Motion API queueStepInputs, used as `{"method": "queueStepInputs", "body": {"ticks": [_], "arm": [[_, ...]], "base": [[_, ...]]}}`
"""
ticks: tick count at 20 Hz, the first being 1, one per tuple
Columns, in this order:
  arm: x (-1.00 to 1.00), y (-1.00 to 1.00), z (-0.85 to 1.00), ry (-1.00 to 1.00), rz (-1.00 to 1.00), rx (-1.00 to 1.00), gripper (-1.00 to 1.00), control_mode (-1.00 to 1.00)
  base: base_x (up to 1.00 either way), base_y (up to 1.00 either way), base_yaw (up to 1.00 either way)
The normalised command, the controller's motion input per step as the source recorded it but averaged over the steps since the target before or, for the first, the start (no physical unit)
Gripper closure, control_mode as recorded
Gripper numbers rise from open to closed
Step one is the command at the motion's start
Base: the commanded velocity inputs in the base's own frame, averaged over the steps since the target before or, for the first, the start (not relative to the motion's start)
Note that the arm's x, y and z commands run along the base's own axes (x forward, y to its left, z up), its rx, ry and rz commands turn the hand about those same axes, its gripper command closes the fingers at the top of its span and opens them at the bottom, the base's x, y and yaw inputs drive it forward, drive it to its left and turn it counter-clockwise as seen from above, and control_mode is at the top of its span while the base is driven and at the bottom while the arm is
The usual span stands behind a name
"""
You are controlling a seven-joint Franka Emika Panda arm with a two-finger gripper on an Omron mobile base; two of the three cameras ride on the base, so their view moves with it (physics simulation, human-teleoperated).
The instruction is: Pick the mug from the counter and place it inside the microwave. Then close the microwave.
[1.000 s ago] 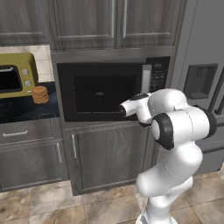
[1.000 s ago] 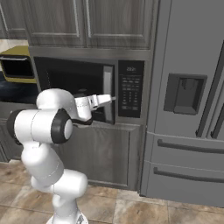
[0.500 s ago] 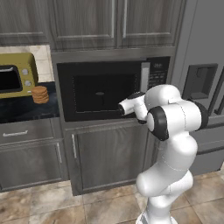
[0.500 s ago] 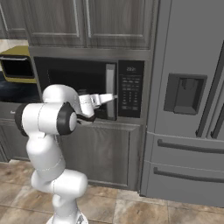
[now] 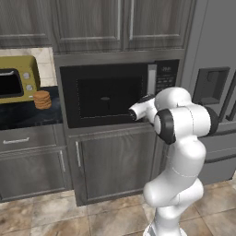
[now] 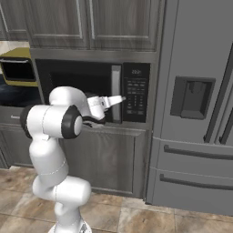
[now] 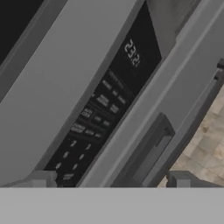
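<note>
The black microwave (image 5: 106,94) has its dark glass door nearly shut, so the cavity and turntable are hidden. The mug is hidden or out of view. My gripper (image 6: 120,98) hovers just in front of the vertical silver handle (image 5: 151,79), at the door's right edge next to the keypad (image 6: 135,93). In the hand view the gripper (image 7: 111,180) is open: its fingertips (image 7: 41,178) stand far apart with nothing between them, looking at the keypad (image 7: 94,127) and clock. The black counter (image 5: 27,117) lies to the left.
A mustard-yellow toaster oven (image 5: 16,78) and a stack of brown biscuits (image 5: 42,99) sit on the counter at the left. A grey fridge (image 6: 195,104) stands right of the microwave. Grey cabinets (image 5: 110,163) are below, with tiled floor (image 5: 92,216) underneath.
The arm's elbow has swung and folded closer in front of the microwave. The hand stays by the door handle, shifted only slightly. The door has swung from ajar to nearly shut.
</note>
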Motion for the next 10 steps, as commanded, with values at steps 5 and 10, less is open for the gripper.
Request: {"method": "queueStepInputs", "body": {"ticks": [5, 10], "arm": [[0.25, -0.37, 0.0, 0.0, 0.06, 0.03, -1.0, -1.0], [0.36, -0.32, 0.0, 0.0, 0.02, 0.0, -1.0, -1.0]], "base": [[0.0, 0.0, 0.0], [0.0, 0.0, 0.0]]}}
